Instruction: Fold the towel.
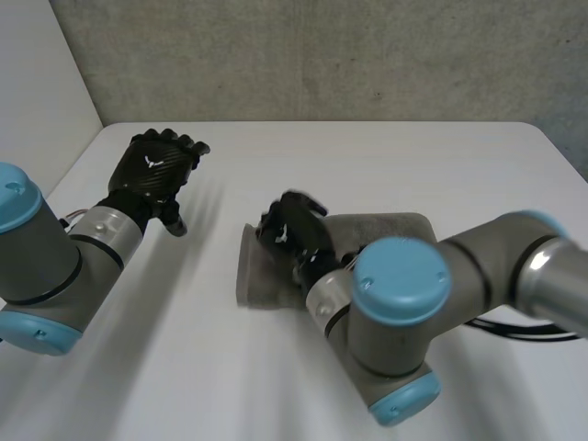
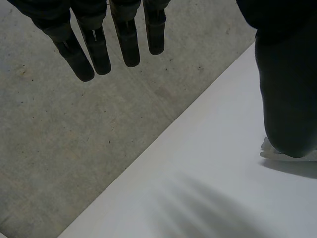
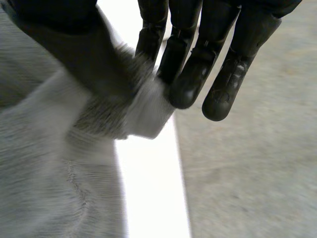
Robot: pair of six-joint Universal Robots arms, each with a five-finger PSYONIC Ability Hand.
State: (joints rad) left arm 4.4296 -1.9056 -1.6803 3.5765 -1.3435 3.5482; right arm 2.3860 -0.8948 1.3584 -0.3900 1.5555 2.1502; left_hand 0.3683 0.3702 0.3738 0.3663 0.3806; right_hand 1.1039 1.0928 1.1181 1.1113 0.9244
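Grey towel, head view: the towel (image 1: 266,280) lies near the middle of the white table (image 1: 367,156), bunched into a rough slab, and the right arm (image 1: 478,266) crosses its near side
Right hand, head view: the right hand (image 1: 294,231) is raised over the towel on the side toward the left arm (image 1: 55,266), moving with a fold of cloth in its grip
Left hand, head view: the left hand (image 1: 156,170) hangs above bare table, well apart from the towel and touching nothing
Left wrist view: its fingers (image 2: 126,44) are straight and its thumb (image 2: 287,89) stands apart with nothing between them, so this hand is open; beyond them are the table's far edge and a concrete wall (image 2: 74,139)
Right wrist view: a fold of cloth (image 3: 143,116) sits between this hand's thumb and fingers; it seems to be a pinch on the towel, though blur hides how deep the hold goes
Risk, slipping: little cloth appears to be in the pinch, so the fold could pull free as it is lifted
Risk, bunching: the rest of the towel is loose and the left hand is too far away to pin it, so the cloth may drag and crumple rather than fold flat
Risk, snagging: the right arm is over the towel and could shift it
Views compared: the head view gives the towel's whole lie and the spacing of the hands but not the grip; the right wrist view gives the grip but not the outline; the left wrist view confirms that the left hand is empty
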